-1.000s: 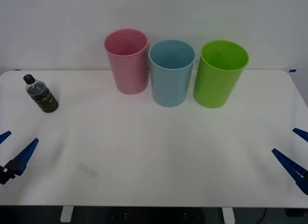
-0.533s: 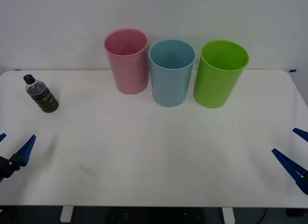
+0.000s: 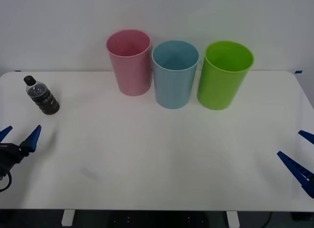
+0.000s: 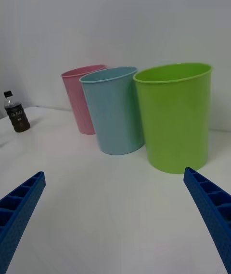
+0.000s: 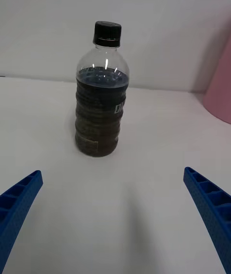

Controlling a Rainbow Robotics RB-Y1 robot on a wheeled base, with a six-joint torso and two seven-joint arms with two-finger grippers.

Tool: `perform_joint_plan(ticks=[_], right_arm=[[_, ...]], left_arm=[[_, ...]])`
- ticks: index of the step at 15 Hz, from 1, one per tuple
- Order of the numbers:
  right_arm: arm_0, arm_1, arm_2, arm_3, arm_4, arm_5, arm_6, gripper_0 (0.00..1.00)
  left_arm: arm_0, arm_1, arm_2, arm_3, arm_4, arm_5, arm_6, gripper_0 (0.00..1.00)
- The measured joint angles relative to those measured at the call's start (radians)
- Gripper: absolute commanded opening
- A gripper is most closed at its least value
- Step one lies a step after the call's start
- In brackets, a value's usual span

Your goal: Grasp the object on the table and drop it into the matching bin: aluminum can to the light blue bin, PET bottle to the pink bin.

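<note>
- The left hand [image 3: 19, 139] hovers low over the near left edge of the large white flat desk [image 3: 157, 154], its blue ribbed fingers [image 5: 19, 202] spread wide and empty.
- The right hand [image 3: 300, 154] waits at the near right edge, fingers likewise apart, holding nothing.
- Just beyond the left hand stands the small clear plastic bottle of dark brown liquid with a black cap [image 3: 42, 96], upright on the desk's far left and centred between the fingers in the left wrist view.
- Farther back stand the tall pink plastic bin [image 3: 130, 63], the tall light blue plastic bin [image 3: 173, 74] and a tall green plastic bin [image 3: 223, 75] in a row.
- This looks like the approach step: next, the left hand should advance until its fingers flank the bottle, then close, lift and carry it to the pink bin.
</note>
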Motion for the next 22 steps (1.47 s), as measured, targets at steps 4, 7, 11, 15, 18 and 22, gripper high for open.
perform_joint_plan(ticks=[4, 7, 11, 15, 18, 22], right_arm=[[0.000, 0.000, 0.000, 0.000, 0.000, 0.000, 0.000, 1.00], [0.000, 0.000, 0.000, 0.000, 0.000, 0.000, 0.000, 1.00], [0.000, 0.000, 0.000, 0.000, 0.000, 0.000, 0.000, 1.00], [0.000, 0.000, 0.000, 0.000, 0.000, 0.000, 0.000, 1.00], [0.000, 0.000, 0.000, 0.000, 0.000, 0.000, 0.000, 1.00], [0.000, 0.000, 0.000, 0.000, 0.000, 0.000, 0.000, 1.00]], left_arm=[[-0.068, -0.002, -0.040, 0.043, -0.019, 0.100, 0.001, 1.00], [-0.139, -0.002, -0.053, 0.109, -0.039, 0.118, -0.003, 1.00], [-0.229, -0.002, -0.055, 0.191, -0.082, 0.135, -0.003, 1.00], [-0.320, -0.002, -0.032, 0.283, -0.143, 0.163, -0.003, 1.00], [-0.378, -0.001, -0.023, 0.334, -0.187, 0.190, -0.003, 1.00], [-0.451, -0.002, -0.028, 0.401, -0.230, 0.232, -0.005, 1.00]])
